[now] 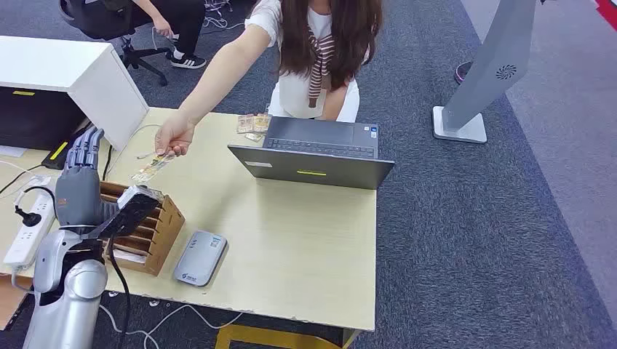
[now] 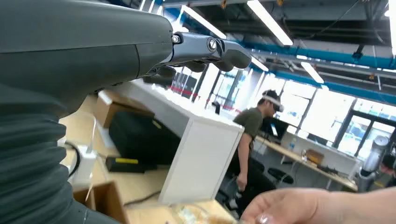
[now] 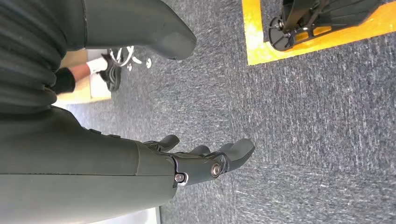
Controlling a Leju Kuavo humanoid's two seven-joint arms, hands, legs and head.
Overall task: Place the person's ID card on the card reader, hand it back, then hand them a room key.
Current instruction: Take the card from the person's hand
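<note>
Head view, near to far: card reader [image 1: 200, 257] on worktop [image 1: 305, 240]. Beyond it, left robot hand [image 1: 78, 182], spread, empty. Further, ID card [image 1: 150, 169] pinched in person's hand [image 1: 174, 135]. Right robot hand [image 3: 196, 161] hanging, loosely spread. Risk: fumbled handover, thin card slipping.

— Where is the head camera looking from?
— From high above the desk [image 1: 305, 240], facing down over the left hand [image 1: 78, 178].
— The wrist cameras?
— Each is sitting close behind its hand; the left one is sharing the desk.
</note>
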